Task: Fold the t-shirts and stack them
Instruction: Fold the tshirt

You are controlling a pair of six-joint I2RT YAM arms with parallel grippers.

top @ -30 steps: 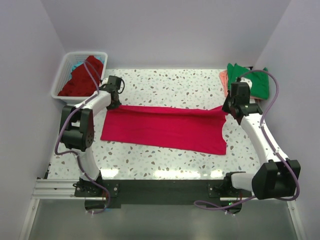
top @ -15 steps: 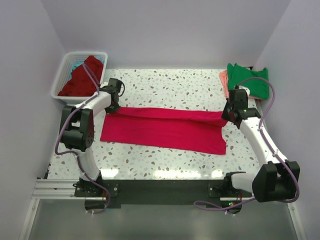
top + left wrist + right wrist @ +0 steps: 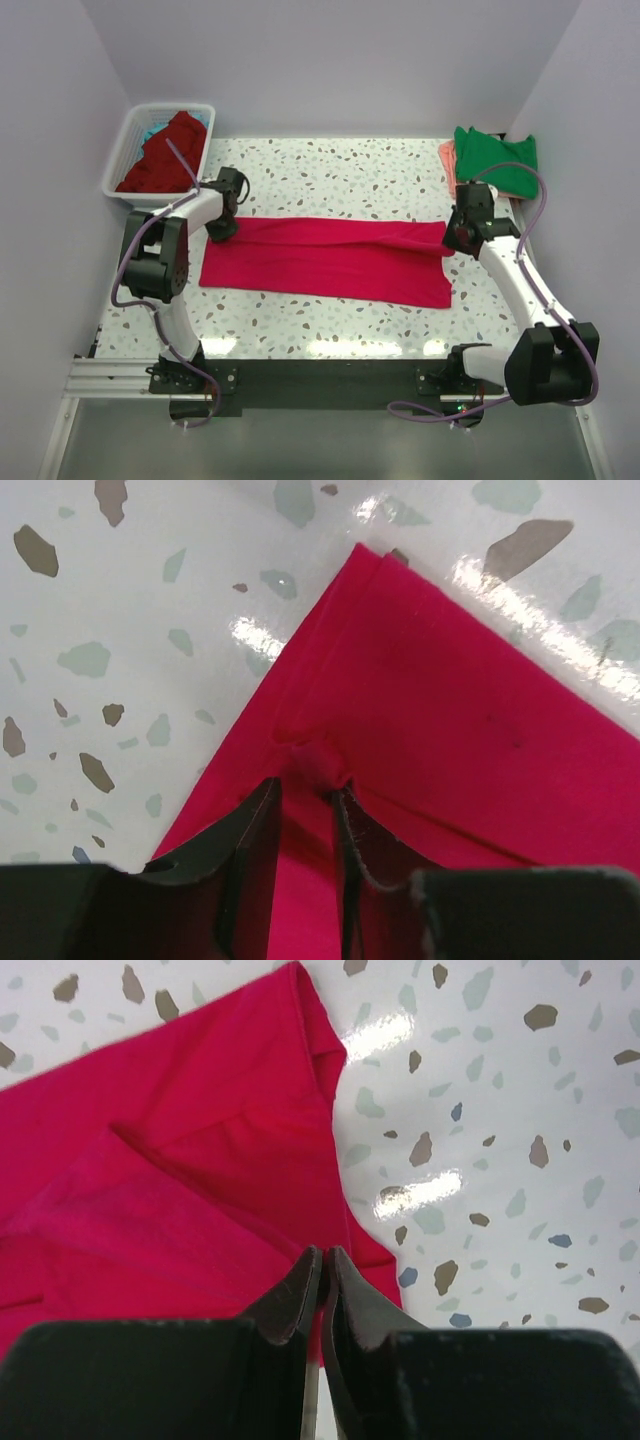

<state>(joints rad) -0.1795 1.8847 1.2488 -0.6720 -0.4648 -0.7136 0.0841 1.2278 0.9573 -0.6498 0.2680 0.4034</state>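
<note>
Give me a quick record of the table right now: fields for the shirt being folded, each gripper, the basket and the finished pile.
shirt in work: crimson shirt, partly folded into a long strip, right end still held up off the table
left gripper: jaws slightly apart at the strip's far left corner, cloth puckered at the tips
right gripper: jaws closed at the far right corner, pinching cloth
basket: far left, holds dark red shirt over teal cloth
pile: green shirt on salmon shirt, far right

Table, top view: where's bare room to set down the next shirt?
Free: the far strip between basket and green stack, behind the crimson shirt; the near strip in front of it. Crowded: both far corners and the middle.
</note>
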